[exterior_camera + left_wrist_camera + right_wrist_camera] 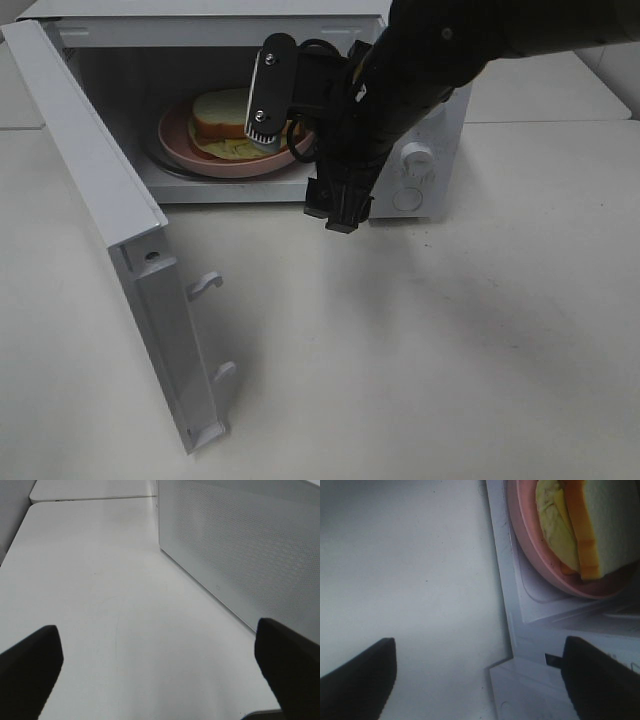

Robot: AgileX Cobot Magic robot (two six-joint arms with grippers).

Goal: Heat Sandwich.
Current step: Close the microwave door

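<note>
Sandwich (225,118) lies on the pink plate (170,135) inside the open microwave (445,170). I judge it light, soft and loosely stacked, with spongy white bread over an orange cheese slice and a pale yellow filling that could slide or squash, so I'd leave the bread alone and take the plate's hard, smooth raised rim if it needs shifting. My right jaws hang spread wide and empty just outside the cavity's front lip, near that rim, while my left jaws, equally wide and empty, hover over the matt white worktop (100,580) beside the microwave's perforated metal side, and the door (90,180) stands swung out.
</note>
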